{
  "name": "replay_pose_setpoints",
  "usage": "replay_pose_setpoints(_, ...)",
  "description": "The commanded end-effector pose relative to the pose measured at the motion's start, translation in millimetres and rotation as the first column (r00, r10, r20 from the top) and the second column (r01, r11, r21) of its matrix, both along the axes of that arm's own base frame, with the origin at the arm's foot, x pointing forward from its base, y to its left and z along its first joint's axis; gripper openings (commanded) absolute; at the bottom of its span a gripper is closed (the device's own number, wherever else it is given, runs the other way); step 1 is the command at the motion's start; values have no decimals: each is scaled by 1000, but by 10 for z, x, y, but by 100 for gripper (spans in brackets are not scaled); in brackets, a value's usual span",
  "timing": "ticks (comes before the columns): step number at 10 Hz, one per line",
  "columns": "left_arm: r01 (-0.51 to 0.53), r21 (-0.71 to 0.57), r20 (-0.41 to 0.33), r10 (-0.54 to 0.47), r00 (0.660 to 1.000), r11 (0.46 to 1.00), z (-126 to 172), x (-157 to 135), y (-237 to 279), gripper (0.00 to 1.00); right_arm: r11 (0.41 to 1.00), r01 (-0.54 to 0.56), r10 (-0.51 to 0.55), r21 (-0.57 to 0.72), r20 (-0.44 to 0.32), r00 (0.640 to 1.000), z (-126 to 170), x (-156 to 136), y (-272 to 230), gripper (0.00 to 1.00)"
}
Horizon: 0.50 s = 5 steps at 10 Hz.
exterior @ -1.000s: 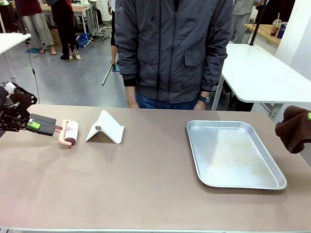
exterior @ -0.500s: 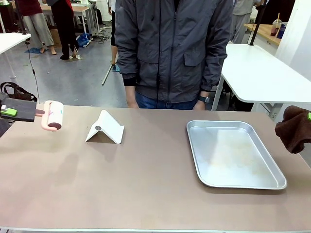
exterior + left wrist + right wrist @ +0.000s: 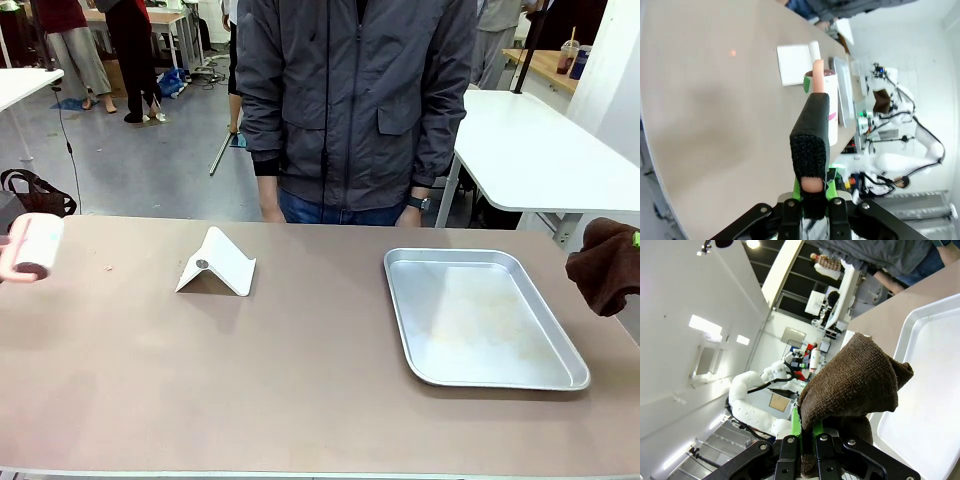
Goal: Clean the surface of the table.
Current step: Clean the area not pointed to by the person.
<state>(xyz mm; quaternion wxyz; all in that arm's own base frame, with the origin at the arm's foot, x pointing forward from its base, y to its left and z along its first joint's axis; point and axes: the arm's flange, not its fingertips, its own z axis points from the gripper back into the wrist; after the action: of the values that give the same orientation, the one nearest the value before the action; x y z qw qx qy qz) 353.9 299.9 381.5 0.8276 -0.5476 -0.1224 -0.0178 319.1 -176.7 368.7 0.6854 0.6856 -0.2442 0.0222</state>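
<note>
**A:** What is the left end effector [image 3: 812, 192] doing?

**B:** It is shut tight on the pink handle of the pink-and-white lint roller [image 3: 30, 245]. The roller hangs in the air, far left of the white folded stand [image 3: 215, 262].

**A:** And a second ago?

**B:** The roller lay just left of that stand, down on the brownish-taupe matte bench [image 3: 300, 380]. It has since lifted and swung outward, so I judge that rolling pass finished.

**A:** Is the bench clean?

**B:** Not quite. A small pinkish speck [image 3: 107, 267] lies left of the stand.

**A:** The right end effector [image 3: 807, 437]?

**B:** Unmoved. It is closed on a dark brown towelling cloth [image 3: 855, 385], far right of the stand, beyond the shiny silver metal tray [image 3: 485, 318].
</note>
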Motion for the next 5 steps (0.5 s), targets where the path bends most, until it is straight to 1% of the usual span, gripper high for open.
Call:
replay_pose_setpoints(1, -13, -41, 6, 13, 1000, 999, -105, -107, 362, 10, 1000, 1, -1, 21, 17, 1000, 47, 29, -1, 9)
replay_pose_setpoints(3, -20, -64, -21, 19, 1000, 998, -279, -255, 559, 10, 1000, 1, -1, 21, 17, 1000, 47, 29, -1, 9)
replay_pose_setpoints(4, -25, -35, -22, 24, 999, 999, -142, -235, 386, 10, 1000, 1, -1, 21, 17, 1000, 47, 29, -1, 9)
replay_pose_setpoints(5, -25, -35, -22, 24, 999, 999, -142, -235, 386, 10, 1000, 1, -1, 21, 17, 1000, 47, 29, -1, 9)
